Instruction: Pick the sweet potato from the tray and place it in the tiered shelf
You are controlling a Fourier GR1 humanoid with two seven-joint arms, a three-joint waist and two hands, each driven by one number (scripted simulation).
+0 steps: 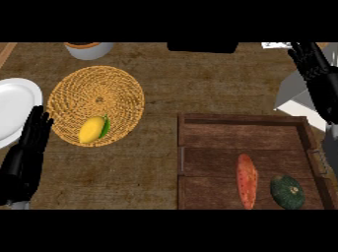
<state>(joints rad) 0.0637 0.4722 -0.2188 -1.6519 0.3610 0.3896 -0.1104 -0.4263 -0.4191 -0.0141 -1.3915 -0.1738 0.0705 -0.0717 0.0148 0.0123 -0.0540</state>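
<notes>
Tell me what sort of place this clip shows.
Likely a kitchen counter: a wooden tray holding a sweet potato and a dark green squash, a woven mat with a mango, and a white plate.

Tray (200, 129) sits lower right with the sweet potato (247, 181) and a squash (287, 191) side by side in it, mat (96, 98) with a mango (92, 129) is center left, plate (4, 110) far left, pot (89, 49) up top.

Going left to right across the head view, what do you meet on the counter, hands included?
White plate → left hand → woven mat holding a mango → wooden tray → sweet potato → dark green squash → right hand.
</notes>
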